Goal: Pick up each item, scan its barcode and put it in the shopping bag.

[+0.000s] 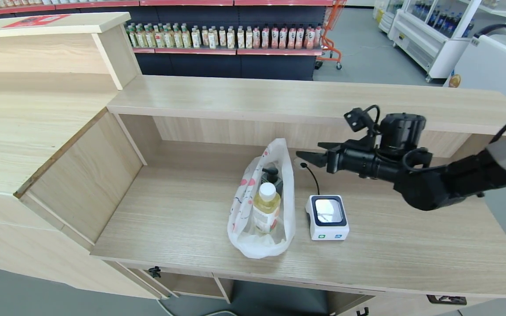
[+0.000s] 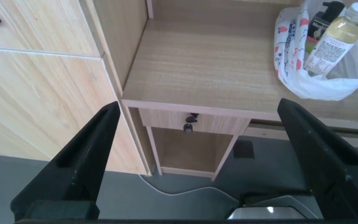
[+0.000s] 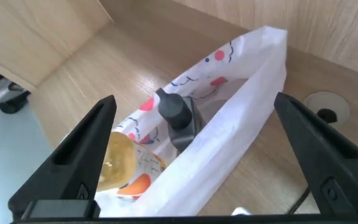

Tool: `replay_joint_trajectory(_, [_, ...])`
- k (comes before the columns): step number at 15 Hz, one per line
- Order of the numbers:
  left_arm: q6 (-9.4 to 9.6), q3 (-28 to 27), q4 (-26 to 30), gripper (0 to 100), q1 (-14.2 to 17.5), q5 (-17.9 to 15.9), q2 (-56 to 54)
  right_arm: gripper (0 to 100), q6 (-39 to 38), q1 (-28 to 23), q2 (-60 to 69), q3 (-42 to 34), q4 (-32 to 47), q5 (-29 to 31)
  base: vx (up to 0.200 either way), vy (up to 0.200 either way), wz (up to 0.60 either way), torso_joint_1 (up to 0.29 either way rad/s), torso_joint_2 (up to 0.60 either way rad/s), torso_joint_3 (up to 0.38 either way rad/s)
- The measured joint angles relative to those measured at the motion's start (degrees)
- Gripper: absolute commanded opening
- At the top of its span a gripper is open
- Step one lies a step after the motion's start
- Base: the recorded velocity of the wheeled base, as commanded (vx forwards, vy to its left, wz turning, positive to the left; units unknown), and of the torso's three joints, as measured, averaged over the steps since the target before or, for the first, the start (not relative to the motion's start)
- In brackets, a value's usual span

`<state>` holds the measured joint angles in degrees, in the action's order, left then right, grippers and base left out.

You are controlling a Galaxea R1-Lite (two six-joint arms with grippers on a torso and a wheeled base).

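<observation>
On the counter: shopping bag stands open at centre.
Bag contents: yellow bottle — dark pump bottle at its 12 o'clock.
My right gripper: bag's 1 o'clock, spread wide, empty.
My left gripper: wide apart, empty.
Scanner: bag's 3 o'clock.

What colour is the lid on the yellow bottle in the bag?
White. The lid shows best in the head view.

Light wood-grain desk surface is recessed below a raised ledge of the same wood. White plastic shopping bag with red print is stood mid-desk. White box scanner with dark glass top is set just right of it, not touching. Thin black cable is run from the scanner to a round grommet hole at the far side.
</observation>
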<state>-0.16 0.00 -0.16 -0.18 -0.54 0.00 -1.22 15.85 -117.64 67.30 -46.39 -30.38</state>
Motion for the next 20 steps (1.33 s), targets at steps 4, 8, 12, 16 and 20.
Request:
replay_joint_trajectory(4, [0.00, 0.00, 0.00, 100, 0.00, 0.00, 0.00, 100, 0.71, -4.52, 19.65, -14.12, 7.47, 0.99, 0.000, 0.000, 0.00, 0.000, 0.00, 0.000])
replay_joint_trajectory(8, [0.00, 0.00, 0.00, 100, 0.00, 0.00, 0.00, 100, 6.08, -9.96, 40.30, -31.84, 16.91, 7.47, 0.000, 0.000, 0.00, 0.000, 0.00, 0.000])
replay_joint_trajectory(12, [-0.02, 0.00, 0.00, 100, 0.00, 0.00, 0.00, 100, 9.51, -15.27, 62.23, -49.36, 23.39, 11.31, 0.000, 0.000, 0.00, 0.000, 0.00, 0.000])
replay_joint_trajectory(16, [0.00, 0.00, 0.00, 100, 0.00, 0.00, 0.00, 100, 10.47, -18.08, 85.18, -59.82, 33.56, 13.87, 0.000, 0.000, 0.00, 0.000, 0.00, 0.000])
replay_joint_trajectory(20, [0.00, 0.00, 0.00, 100, 0.00, 0.00, 0.00, 100, 9.78, -19.94, 104.22, -66.01, 43.11, 14.70, 0.000, 0.000, 0.00, 0.000, 0.00, 0.000])
